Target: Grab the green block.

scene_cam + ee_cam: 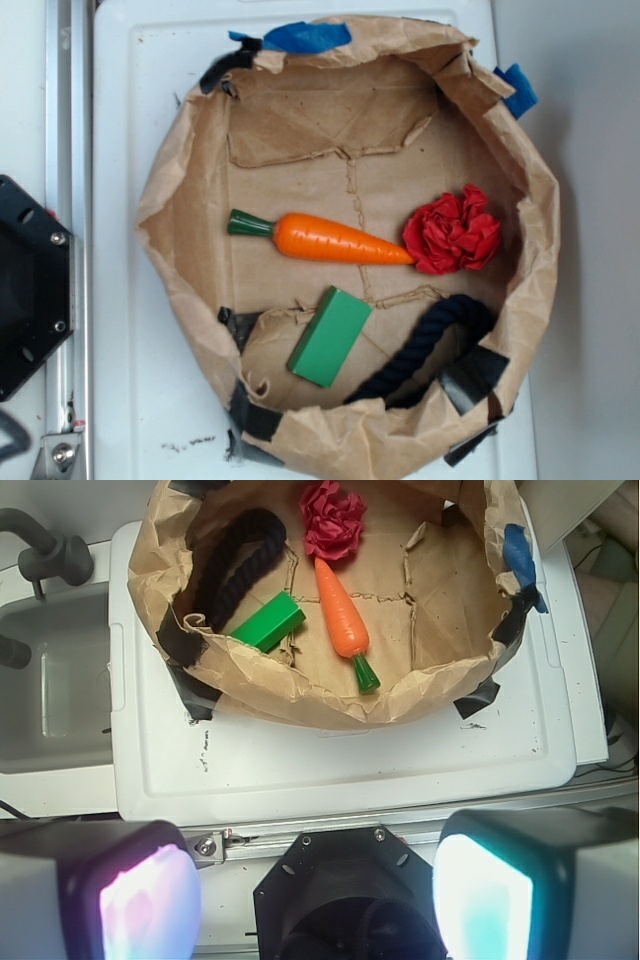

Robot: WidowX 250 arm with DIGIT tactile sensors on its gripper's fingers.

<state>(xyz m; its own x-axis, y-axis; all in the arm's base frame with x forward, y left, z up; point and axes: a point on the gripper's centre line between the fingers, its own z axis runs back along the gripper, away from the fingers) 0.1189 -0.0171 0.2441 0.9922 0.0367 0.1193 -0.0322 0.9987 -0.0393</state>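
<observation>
Lying flat inside the brown paper bag (180, 215), the green block (330, 336) sits on the bag's floor, untouched. Landmark: the orange carrot (335, 238). In the exterior view the block is just below the carrot's middle, near but apart from it, its long axis tilted diagonally. The carrot lies across the bag's centre, dark green stem end to the left, pointed tip to the right. The red crumpled paper ball (453, 231) touches or nearly touches the carrot's tip; cannot tell which. The dark rope (430, 345) curves below and right of the carrot, just right of the block, not clearly touching it. Bag rim is rolled down, patched with black tape and some blue tape (300, 37) at the top edge above the carrot. The bag rests on a white worktop (130, 150).

Wrist view: same layout seen from the other side, block left of the carrot, rope left of the block, red ball past the carrot's pointed tip. The tool (318, 890) is at the bottom of that view, well apart from the carrot and outside the bag, above the worktop edge. Its two fingers (130, 895) are spread wide with nothing between them. A sink basin (60, 700) sits left of the worktop.
</observation>
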